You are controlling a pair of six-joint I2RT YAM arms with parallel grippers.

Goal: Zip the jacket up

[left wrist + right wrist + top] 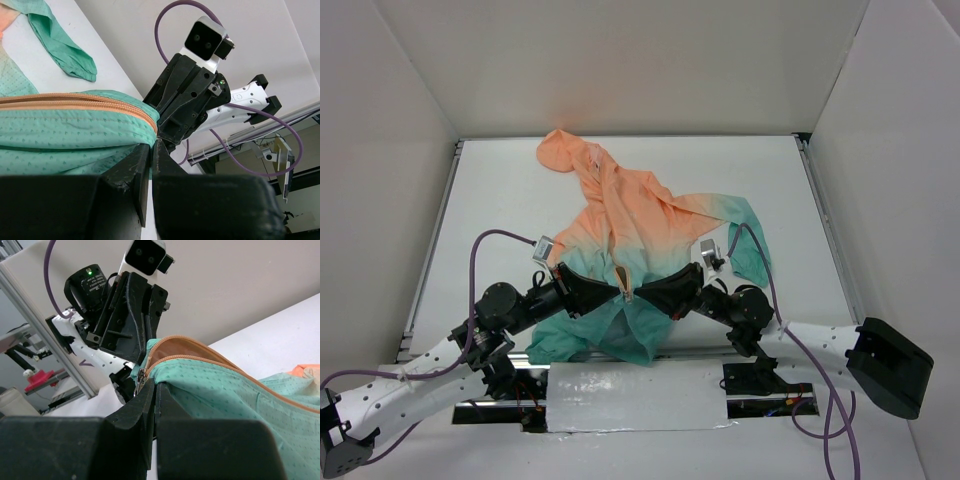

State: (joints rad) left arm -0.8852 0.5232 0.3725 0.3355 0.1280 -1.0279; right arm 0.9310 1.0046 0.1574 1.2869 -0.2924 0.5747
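Our left fingers (148, 156) are pressed together on the teal hem of the jacket (630, 225), just under its orange zipper (75, 101). Our right fingers (150, 396) are clamped on the same hem beside the slider (141, 375), facing the left ones closely. The jacket lies spread on the white surface (510, 190), hood farthest from us.

The left end effector (607, 286) and right end effector (654, 292) meet tip to tip, both clamped on the jacket (630, 215) at its teal front. Beyond them its peach hood lies on the white bench (500, 190).
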